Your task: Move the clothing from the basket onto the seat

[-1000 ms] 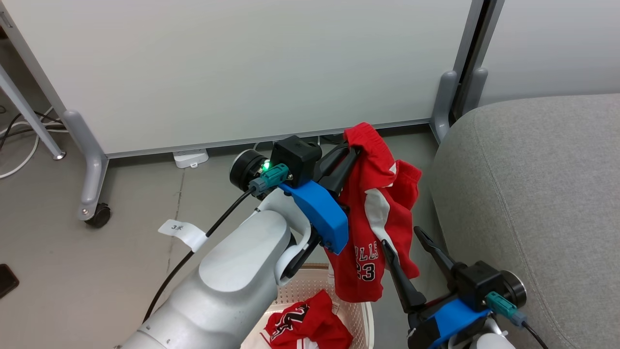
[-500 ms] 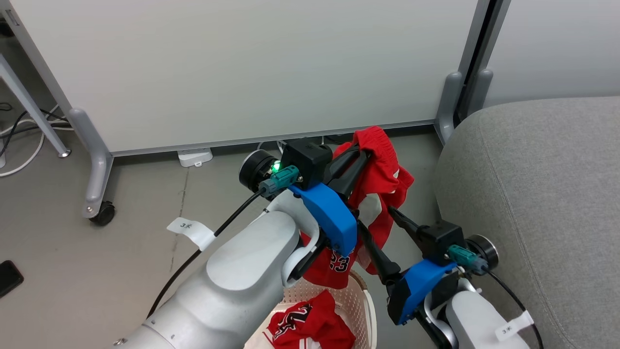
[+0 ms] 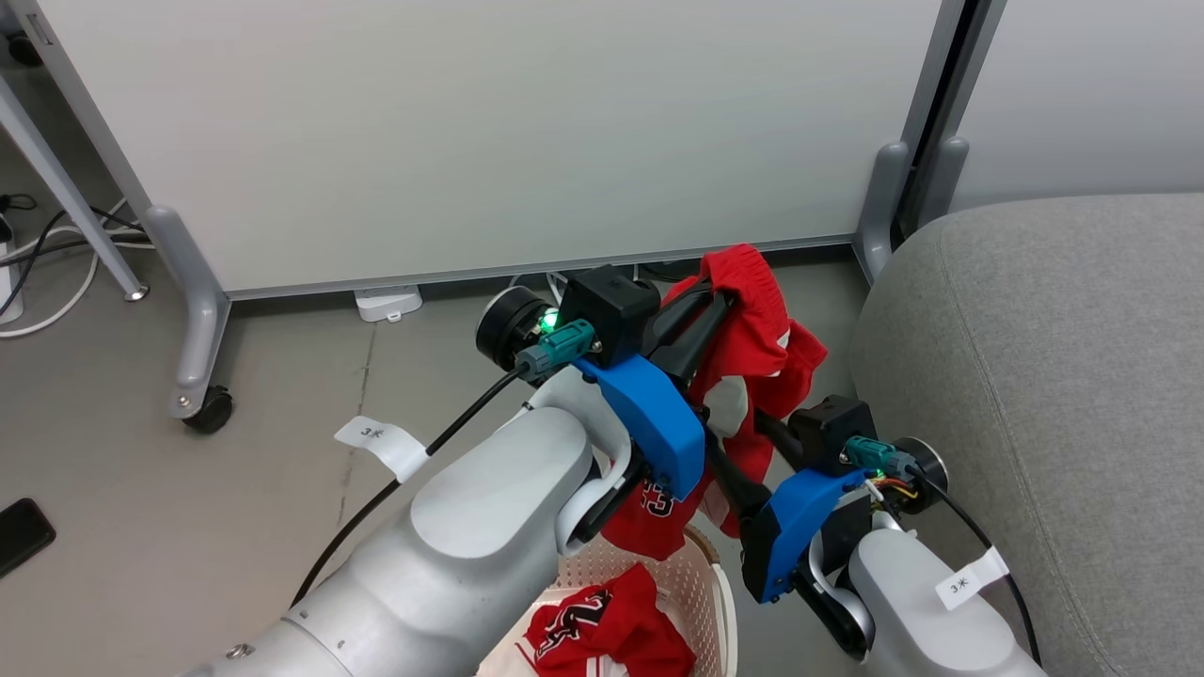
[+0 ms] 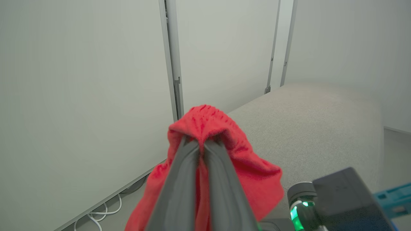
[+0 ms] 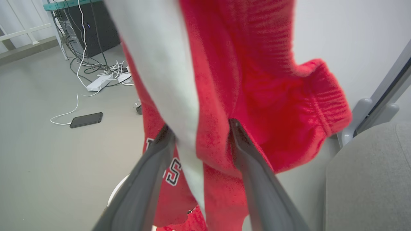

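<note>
Above the basket rim: item one, red shorts. They are lifted clear and hang from the left tool, whose fingers are pressed together on a fold at the ribbed upper edge. The lettered lower end dangles just over the basket's far wall.

Right tool: fingers spread, one on each side of the hanging cloth. No pinch is visible.

Item two, red jersey: crumpled on the basket floor, untouched.

Seat: grey sofa to the robot's right, carrying neither garment.

Progress, judged: early. One piece is raised but not delivered, and one is not yet picked, so both placements are left.

Edges and room:
- The seat's rounded near corner stands close beside the shorts, with a strip of floor between it and the basket.
- The broad upholstered top beyond it gives ample landing room.
- The right arm occupies that strip, between cloth and seat, and probably crowds a sideways carry.
- White partition panel behind, its grey foot near the seat corner, limits reach forward.
- Phone on the floor, far left, well apart.
</note>
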Controlling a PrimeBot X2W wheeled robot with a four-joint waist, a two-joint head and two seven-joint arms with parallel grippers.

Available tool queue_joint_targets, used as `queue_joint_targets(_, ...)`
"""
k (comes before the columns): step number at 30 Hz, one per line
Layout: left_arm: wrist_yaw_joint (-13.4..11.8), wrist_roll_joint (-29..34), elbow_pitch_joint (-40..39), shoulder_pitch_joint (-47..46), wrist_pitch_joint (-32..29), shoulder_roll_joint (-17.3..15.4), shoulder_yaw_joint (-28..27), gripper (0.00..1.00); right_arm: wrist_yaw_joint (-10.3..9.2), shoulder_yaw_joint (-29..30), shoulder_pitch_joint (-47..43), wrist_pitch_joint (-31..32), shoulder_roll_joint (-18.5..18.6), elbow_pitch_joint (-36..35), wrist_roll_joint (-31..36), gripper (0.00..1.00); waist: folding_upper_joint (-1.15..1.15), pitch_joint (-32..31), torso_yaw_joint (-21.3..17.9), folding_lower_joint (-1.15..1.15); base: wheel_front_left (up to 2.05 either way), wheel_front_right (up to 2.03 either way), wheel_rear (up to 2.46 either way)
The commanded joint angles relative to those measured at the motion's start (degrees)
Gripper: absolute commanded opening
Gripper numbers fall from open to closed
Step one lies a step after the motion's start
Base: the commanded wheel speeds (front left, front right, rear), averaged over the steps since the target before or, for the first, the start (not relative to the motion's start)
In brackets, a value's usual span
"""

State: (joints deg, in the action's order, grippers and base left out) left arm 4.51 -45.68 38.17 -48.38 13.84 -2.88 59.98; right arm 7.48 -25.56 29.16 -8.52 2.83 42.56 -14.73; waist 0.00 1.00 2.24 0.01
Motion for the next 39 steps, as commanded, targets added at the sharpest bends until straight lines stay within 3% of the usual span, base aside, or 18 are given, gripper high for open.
queue_joint_targets(1, -0.32, -0.38, 0.04, -1.00, 0.48, -0.03, 0.19, 0.00, 0.03, -0.46, 0.98, -0.43, 0.10, 0.62, -0.83, 0.00, 0.00, -0.13, 0.07, -0.01, 0.00, 0.00, 0.00)
queue_joint_targets(18, -1.21, -2.71, 1.76, -1.94, 1.04, -0.03, 1.90, 0.00, 0.03, -3.55, 3.27, -4.70, 0.09, 5.50, -6.75, 0.00, 0.00, -0.84, -1.18, -0.01, 0.00, 0.00, 0.00)
queue_joint_targets(19, -1.27, -2.86, 1.83, -1.91, 1.06, -0.03, 1.97, 0.16, 0.03, -3.73, 3.36, -4.74, 0.09, 5.55, -6.95, 0.00, 0.00, -0.87, -1.28, -0.01, 0.00, 0.00, 0.00)
queue_joint_targets(20, -1.32, -2.99, 1.90, -1.87, 1.01, -0.04, 2.07, 0.43, 0.03, -3.94, 3.39, -4.84, 0.09, 5.60, -7.08, 0.00, 0.00, -0.90, -1.38, -0.01, 0.00, 0.00, 0.00)
queue_joint_targets(21, -1.31, -3.12, 1.99, -1.85, 1.04, -0.03, 2.18, 0.89, 0.03, -4.12, 3.42, -4.96, 0.09, 5.72, -7.27, 0.00, 0.00, -0.92, -1.48, -0.01, 0.00, 0.00, 0.00)
queue_joint_targets(22, -1.34, -3.17, 2.13, -1.83, 1.07, -0.03, 2.31, 1.00, 0.03, -4.25, 3.47, -5.10, 0.09, 5.85, -7.33, 0.00, 0.00, -0.94, -1.57, -0.01, 0.00, 0.00, 0.00)
queue_joint_targets(32, -1.52, -3.77, 4.07, 0.57, 1.30, -0.64, 1.66, 1.00, 0.03, -3.16, 4.01, -6.16, 0.09, 6.10, -6.67, 0.00, 0.00, -0.87, -2.13, -0.01, 0.00, 0.00, 0.00)
queue_joint_targets(39, -2.36, -1.36, -3.16, 8.30, 1.41, -5.69, -7.31, 1.00, 0.03, -0.31, 2.42, -6.61, 0.09, 2.21, -3.26, 0.00, 0.00, 0.31, -3.50, -0.01, 0.00, 0.00, 0.00)
